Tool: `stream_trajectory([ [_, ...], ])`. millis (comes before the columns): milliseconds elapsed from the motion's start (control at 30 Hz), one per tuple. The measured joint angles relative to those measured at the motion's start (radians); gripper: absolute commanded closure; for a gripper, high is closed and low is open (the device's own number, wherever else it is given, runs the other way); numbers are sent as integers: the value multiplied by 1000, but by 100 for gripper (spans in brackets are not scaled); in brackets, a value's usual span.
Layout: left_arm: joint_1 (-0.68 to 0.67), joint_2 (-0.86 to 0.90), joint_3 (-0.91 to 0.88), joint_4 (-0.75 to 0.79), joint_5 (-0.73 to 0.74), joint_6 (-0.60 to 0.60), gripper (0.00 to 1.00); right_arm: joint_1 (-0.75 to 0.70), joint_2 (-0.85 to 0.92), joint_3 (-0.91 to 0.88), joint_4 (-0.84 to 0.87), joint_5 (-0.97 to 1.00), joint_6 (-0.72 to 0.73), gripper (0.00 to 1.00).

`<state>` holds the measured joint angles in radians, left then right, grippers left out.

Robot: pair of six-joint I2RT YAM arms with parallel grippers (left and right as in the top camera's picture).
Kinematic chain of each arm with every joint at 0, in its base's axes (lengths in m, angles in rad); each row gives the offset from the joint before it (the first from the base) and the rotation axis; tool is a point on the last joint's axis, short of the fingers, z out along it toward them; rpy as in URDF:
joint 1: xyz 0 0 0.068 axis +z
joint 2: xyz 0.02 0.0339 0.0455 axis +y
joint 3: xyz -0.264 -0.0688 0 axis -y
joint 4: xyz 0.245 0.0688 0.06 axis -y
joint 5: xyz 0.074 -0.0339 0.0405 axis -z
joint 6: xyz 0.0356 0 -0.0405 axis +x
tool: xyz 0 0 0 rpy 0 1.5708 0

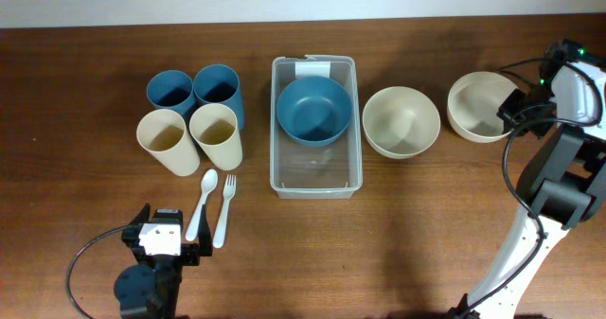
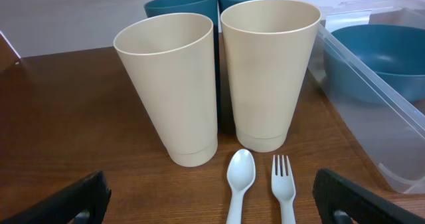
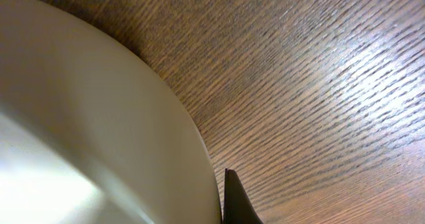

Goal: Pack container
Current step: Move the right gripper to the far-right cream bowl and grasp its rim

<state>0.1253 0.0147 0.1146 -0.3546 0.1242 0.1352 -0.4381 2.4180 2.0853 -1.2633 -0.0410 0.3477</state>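
Container: clear rectangular tub [image 1: 317, 172] at the middle of the wooden surface [image 1: 95, 168], between the cups on its left and two cream bowls on its right.
Contents: one blue bowl [image 1: 314, 109] sits in the far half; the near half of the floor is bare.
Right of the tub: the inner cream bowl [image 1: 401, 121] stands just beside the tub wall. The outer cream bowl [image 1: 481, 106] stands further right, apart from the inner one.
Left of the tub: two blue cups [image 1: 170, 92] and two cream cups [image 1: 163, 139] stand upright in a tight cluster. A spoon [image 1: 204, 201] and a fork [image 1: 225, 205] lie side by side on the robot's side of them.
Right hand [image 1: 516, 111]: at the right rim of the outer cream bowl. Its wrist view shows the rim and one dark fingertip [image 3: 232, 197] just beside it (the second finger is out of frame, but the hand is clenched).
Left hand [image 2: 211, 201]: released, fingers spread wide, raised over the surface, facing the spoon and fork and touching nothing.
Step in hand: judged to be the pick-up of the outer cream bowl by its rim.
Progress: judged early, with one item packed and the bowls, cups and cutlery outside.
Next move calls for: a firm pinch across the rim and a lift clear of the surface. The bowl must then travel over the inner cream bowl to the tub and be set into the blue bowl or the bare near half (a rim-held bowl may tilt, so a level, slow carry seems wise).
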Motion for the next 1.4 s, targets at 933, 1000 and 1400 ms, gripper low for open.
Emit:
stream_trajectory([
  [933, 0, 0, 0, 0, 0, 0, 0, 443, -511, -3, 3, 45, 51, 96],
  [1000, 0, 0, 0, 0, 0, 0, 0, 464, -500, -3, 0, 52, 63, 96],
  [1400, 0, 0, 0, 0, 0, 0, 0, 197, -469, -13, -31, 131, 61, 35],
])
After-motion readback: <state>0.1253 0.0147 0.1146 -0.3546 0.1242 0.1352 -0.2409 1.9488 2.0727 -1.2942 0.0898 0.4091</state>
